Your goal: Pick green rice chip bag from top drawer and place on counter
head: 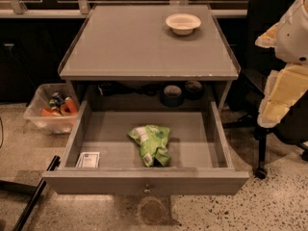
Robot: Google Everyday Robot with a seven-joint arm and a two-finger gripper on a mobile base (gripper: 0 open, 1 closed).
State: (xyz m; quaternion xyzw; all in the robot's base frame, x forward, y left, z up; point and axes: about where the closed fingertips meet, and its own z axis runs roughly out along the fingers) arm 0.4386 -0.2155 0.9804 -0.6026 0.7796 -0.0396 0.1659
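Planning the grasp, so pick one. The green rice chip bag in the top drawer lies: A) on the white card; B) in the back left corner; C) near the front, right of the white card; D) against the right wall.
C: the green rice chip bag lies near the front of the top drawer, clear of the white card to its left; the gripper is at the right edge of the view.

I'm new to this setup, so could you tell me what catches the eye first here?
The bright green rice chip bag lying in the middle of the open top drawer stands out most, with a small white card in its front left corner. A white bowl sits at the back of the counter, and the gripper hangs at the right edge, clear of the bag.
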